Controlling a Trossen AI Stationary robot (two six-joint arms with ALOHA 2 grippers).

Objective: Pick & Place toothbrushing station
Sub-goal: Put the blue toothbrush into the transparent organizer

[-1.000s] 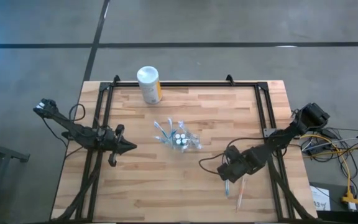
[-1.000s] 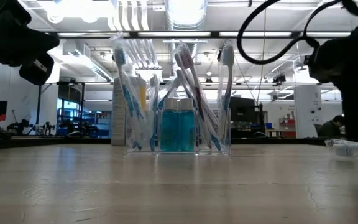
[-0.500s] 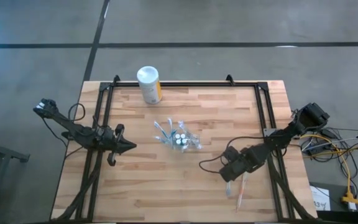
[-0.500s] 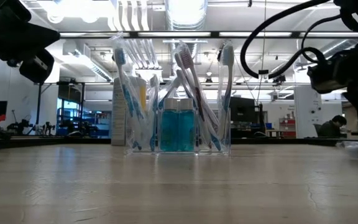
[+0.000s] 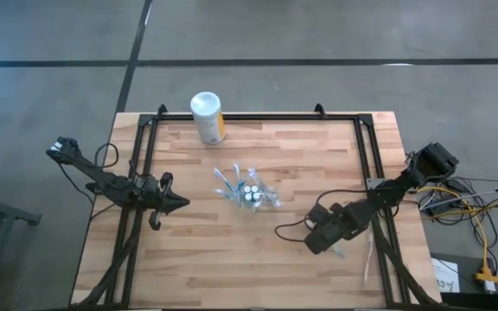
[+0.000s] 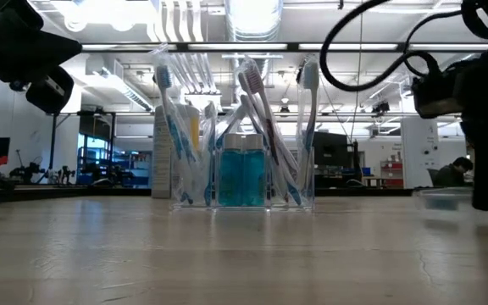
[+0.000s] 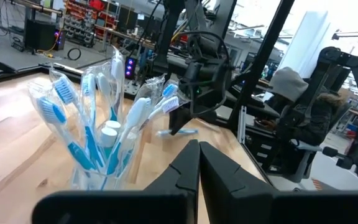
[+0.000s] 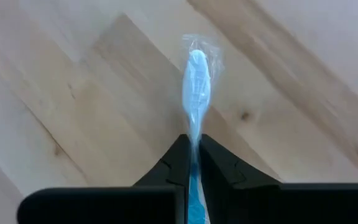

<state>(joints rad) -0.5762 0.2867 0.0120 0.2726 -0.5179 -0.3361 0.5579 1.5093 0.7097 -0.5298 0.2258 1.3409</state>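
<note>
So the wooden butcher-block table (image 5: 232,250) has a black frame (image 5: 258,117) running round its edges, and that's most of the scene. At the far edge sits a white cylindrical canister with a yellow label (image 5: 207,117), lying well apart from everything else. Nothing sits between it and the middle of the table, just bare wood.

Dead centre is the clear plastic cup (image 5: 249,193), standing upright. From the low view it's stuffed: wrapped white and light-blue toothbrushes (image 6: 173,127) fan out of it bristles-up, leaning every which way, and teal tubes with white caps (image 6: 242,174) stand in the middle between them. From above the white caps read as little round dots.

The left gripper (image 5: 178,204) hangs over the table's left part, pointing toward the cup but well short of it, fingers pressed together with nothing between them. In its wrist view the cup and brushes sit right ahead of the closed tips.

The right gripper (image 5: 318,244) is down low at the right-front part of the table, well apart from the cup. Its wrist view shows the fingers pinched shut on a light-blue toothbrush in a clear wrapper (image 8: 196,87), head poking out past the tips over the wood. Another thin pale stick-like thing (image 5: 368,259) lies by the right rail, can't tell exactly what.
</note>
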